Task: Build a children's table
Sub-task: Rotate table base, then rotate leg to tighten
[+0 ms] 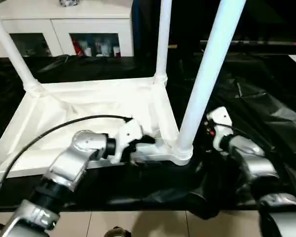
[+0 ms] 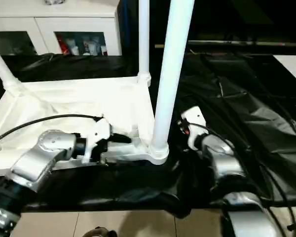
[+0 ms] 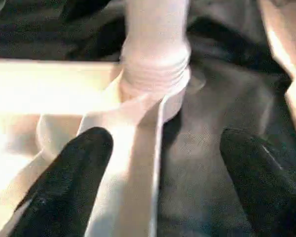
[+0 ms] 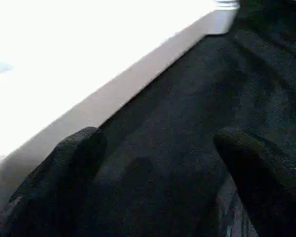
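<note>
The white tabletop is lying upside down on the worktop, with its underside facing up, and I think this is so that the legs can go into the round corner sockets from above. Three legs are standing in it: the near leg in the near right corner, a far leg in the far right corner and another leg in the far left corner. The near left corner is reaching the picture's edge and I cannot tell if a leg is there.

The left gripper is pointing at the near right socket. Its two black fingers are standing wide apart and holding nothing; one finger is over the inside of the tabletop and the other over the black cloth, so the tabletop's rim is lying between them. I judge it is placed like this to steady the rim, or to check the leg's threaded collar, which seems to be sitting fully in the socket.

The right gripper is also wide and empty, hovering over the cloth just beside the tabletop's outer edge, near the same corner.

The worktop is covered with a wrinkled, shiny black cloth. Behind it a white cabinet with glass doors is standing, with small coloured things inside. In front of the worktop, a pale tiled floor is showing.
</note>
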